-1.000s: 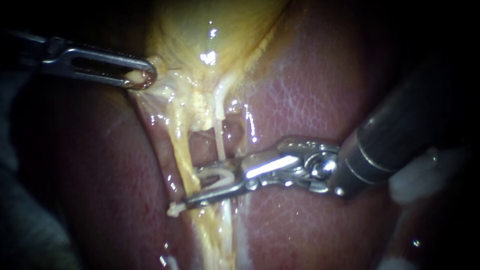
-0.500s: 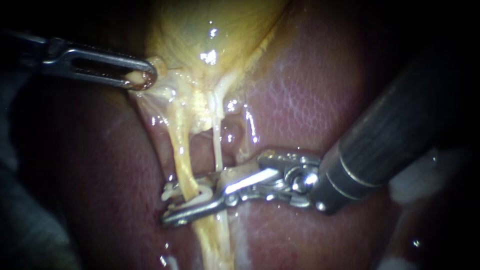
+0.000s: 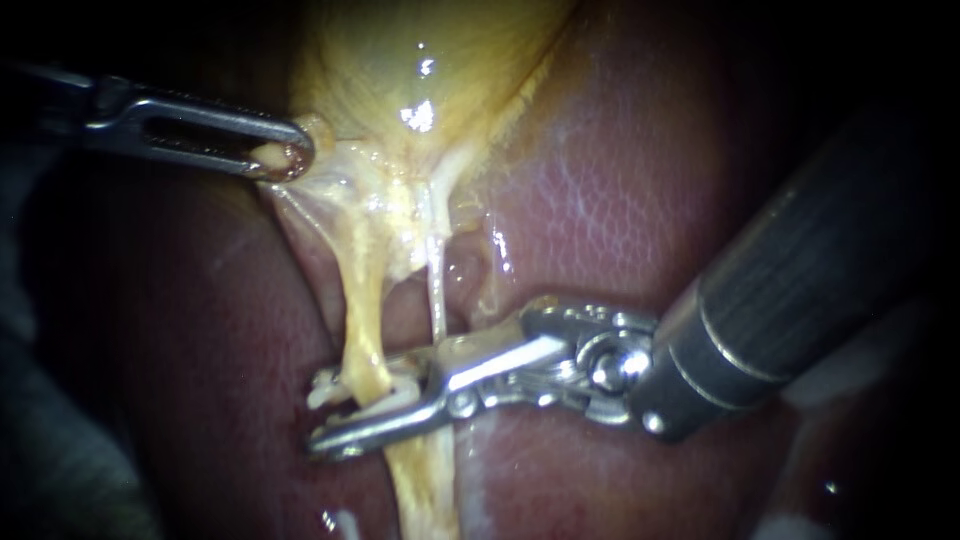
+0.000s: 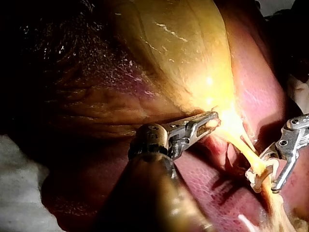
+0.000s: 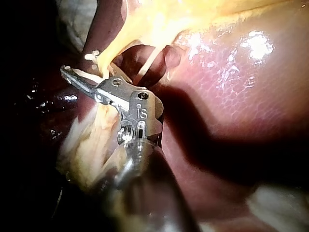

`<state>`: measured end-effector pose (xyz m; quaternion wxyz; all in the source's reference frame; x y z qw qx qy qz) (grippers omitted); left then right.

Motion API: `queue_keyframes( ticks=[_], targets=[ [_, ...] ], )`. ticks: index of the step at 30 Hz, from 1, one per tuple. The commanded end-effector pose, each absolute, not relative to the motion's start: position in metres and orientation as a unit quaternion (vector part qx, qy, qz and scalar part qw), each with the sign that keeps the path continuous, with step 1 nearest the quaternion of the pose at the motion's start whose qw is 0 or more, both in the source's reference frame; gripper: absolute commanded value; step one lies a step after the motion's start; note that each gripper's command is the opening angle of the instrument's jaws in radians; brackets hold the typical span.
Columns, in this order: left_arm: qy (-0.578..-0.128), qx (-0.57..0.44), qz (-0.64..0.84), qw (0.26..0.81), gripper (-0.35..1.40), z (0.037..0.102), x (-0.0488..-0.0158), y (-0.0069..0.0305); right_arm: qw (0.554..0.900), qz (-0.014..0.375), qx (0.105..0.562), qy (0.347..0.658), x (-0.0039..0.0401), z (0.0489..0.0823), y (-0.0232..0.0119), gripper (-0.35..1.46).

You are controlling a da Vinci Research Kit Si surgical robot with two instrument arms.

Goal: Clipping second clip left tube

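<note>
The left tube (image 3: 365, 320) is straddled between the narrowly parted jaws of the right instrument (image 3: 332, 415), in which a white clip (image 3: 400, 393) is held from both sides. Farther off, a fold of the gallbladder (image 3: 400, 60) is clamped in the left instrument (image 3: 285, 157).

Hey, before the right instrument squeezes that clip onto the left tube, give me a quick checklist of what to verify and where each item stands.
1. Traction: left instrument's pincer shut on tissue beside the gallbladder: ok.
2. Placement: left tube lies between the arms of the clip held in the right instrument's pincer: ok.
3. Clip tip shows past the tube's far edge: ok.
4. Thin right tube outside the clip: cannot tell, it passes behind the pincer.
5. Liver clear of the clip's arms: cannot tell.
</note>
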<state>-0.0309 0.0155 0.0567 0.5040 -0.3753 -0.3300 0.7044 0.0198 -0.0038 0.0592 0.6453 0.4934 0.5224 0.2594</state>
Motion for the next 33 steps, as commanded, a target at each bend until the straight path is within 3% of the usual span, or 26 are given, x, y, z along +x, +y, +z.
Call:
queue_keyframes(
  ticks=[1,13,18,33],
  targets=[
    [-0.330,-0.375,0.704,0.504,-0.35,0.0567,-0.0309,0.0155,0.646,0.259,0.493,0.522,0.0195,0.0592,-0.0038,0.32],
    [-0.330,-0.375,0.704,0.504,-0.35,0.0567,-0.0309,0.0155,0.646,0.258,0.494,0.522,0.0187,0.0592,-0.0038,-0.33],
    [-0.330,-0.375,0.704,0.504,-0.35,0.0567,-0.0309,0.0156,0.636,0.280,0.513,0.504,0.0183,0.0592,-0.0040,-0.35],
    [-0.330,-0.375,0.704,0.504,-0.35,0.0568,-0.0310,0.0157,0.639,0.278,0.512,0.502,0.0182,0.0594,-0.0043,-0.35]
  ],
)
